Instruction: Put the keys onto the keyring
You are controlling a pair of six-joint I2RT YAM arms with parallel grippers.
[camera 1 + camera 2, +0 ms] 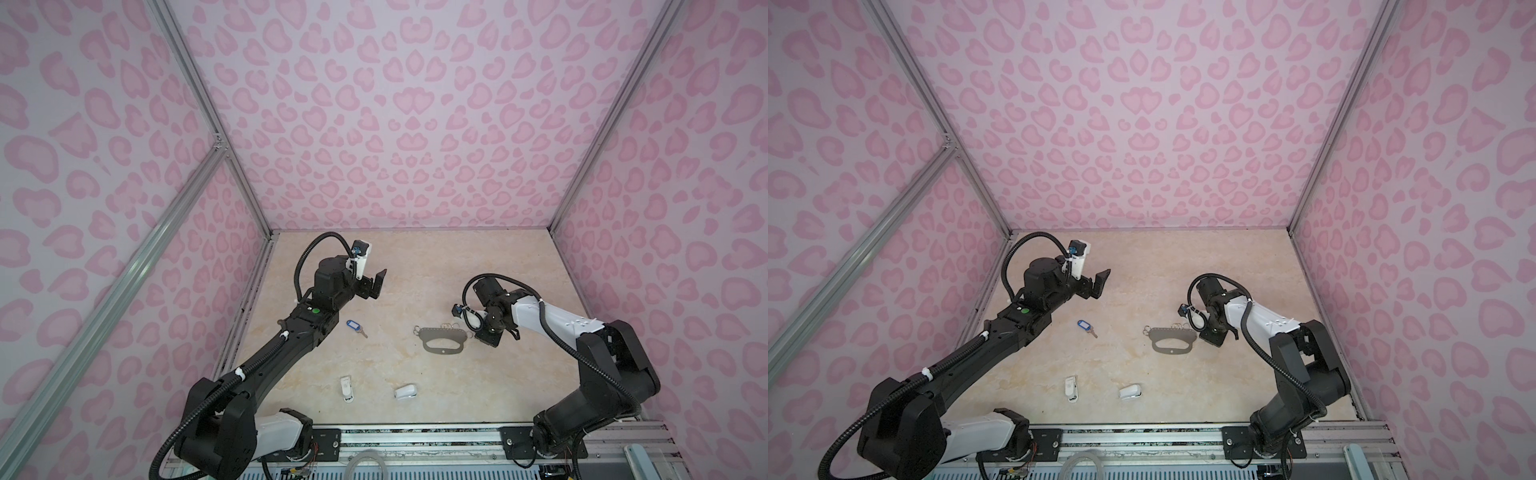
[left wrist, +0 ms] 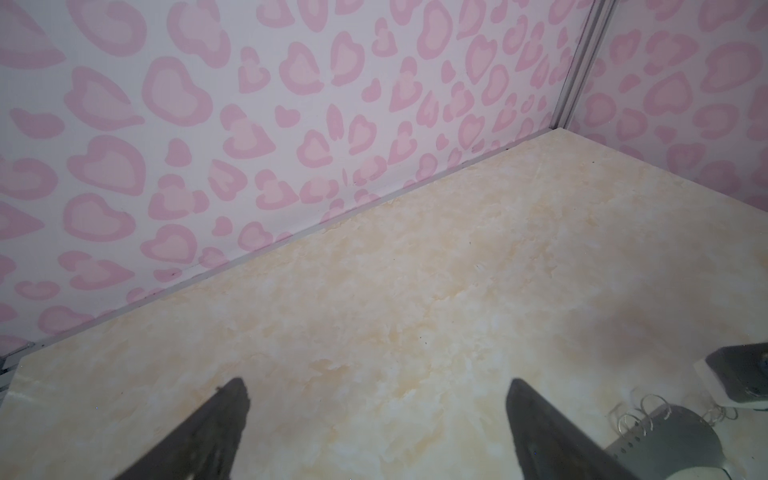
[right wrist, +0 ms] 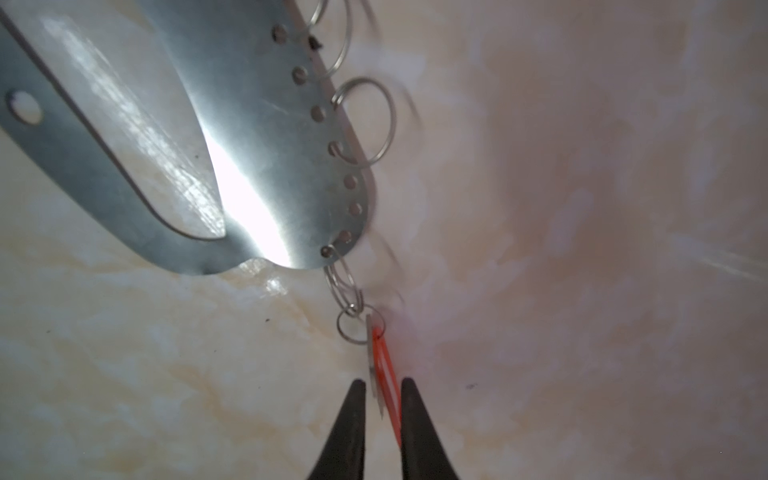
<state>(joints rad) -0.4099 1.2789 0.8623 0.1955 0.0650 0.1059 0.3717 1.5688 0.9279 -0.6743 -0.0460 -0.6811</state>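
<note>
Right gripper point(image 3: 383, 380) straddles orange key point(image 3: 380, 353) hung on keyring point(image 3: 270, 174), clamped or freed: cannot tell | left gripper point(image 2: 376, 380) wide, empty | risk: key snags on retreat, dragging keyring.

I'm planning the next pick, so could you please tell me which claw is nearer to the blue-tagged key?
Left. The left claw hovers open just beyond the blue-tagged key; the right claw is across the keyring, at its far end.

2 keys point(image 1: 354, 325) point(image 3: 384, 365), 1 keyring point(image 1: 443, 332), 2 white objects point(image 1: 347, 388)
</note>
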